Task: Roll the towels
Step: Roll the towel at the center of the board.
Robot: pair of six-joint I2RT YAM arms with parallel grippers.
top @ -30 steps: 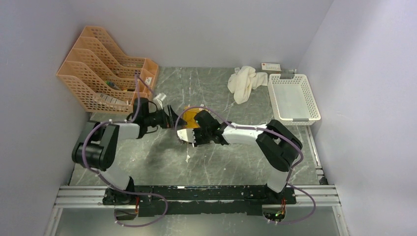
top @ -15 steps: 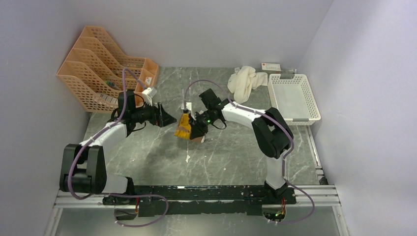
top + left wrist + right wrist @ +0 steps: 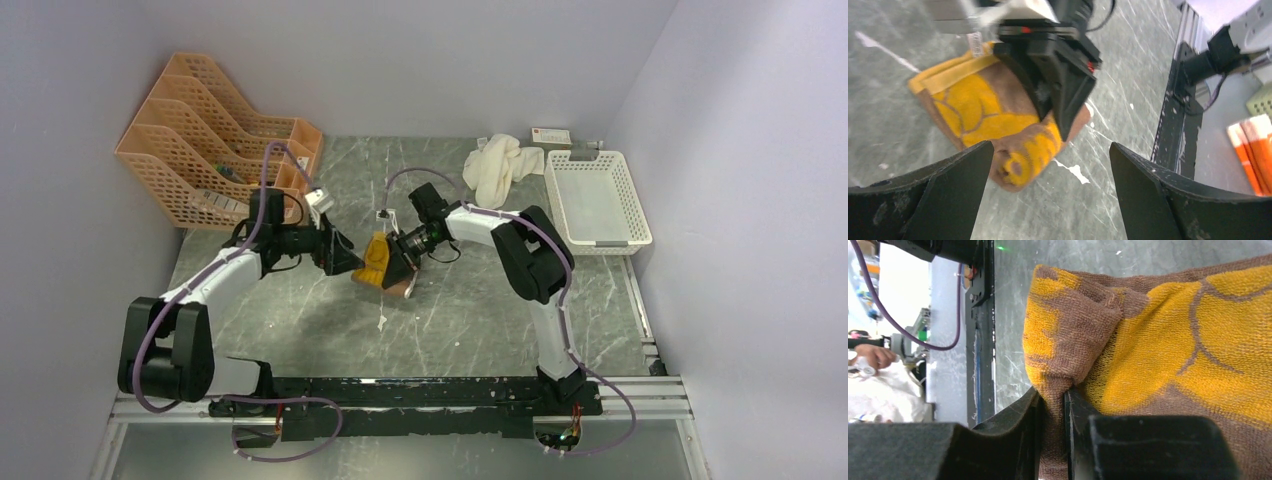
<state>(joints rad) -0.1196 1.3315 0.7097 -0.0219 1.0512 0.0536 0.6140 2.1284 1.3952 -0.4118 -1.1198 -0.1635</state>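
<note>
- My right jaws are clenched on a pinched fold of the brown-and-mustard towel, with the cloth squeezed tight between the two fingers.
- That towel sits bunched on the grey marbled surface, mustard pattern showing and brown edges curling round it.
- My left jaws are released, spread wide just to the left of the towel. From my left wrist, the towel shows in the gap between the fingers, which are not touching it.
- From the same view, my right jaws bear down on the towel's top.
- The cream-white towel lies crumpled well behind and to the right of the brown one, beside a white basket.
- An orange file rack stands well behind and to the left of it.
</note>
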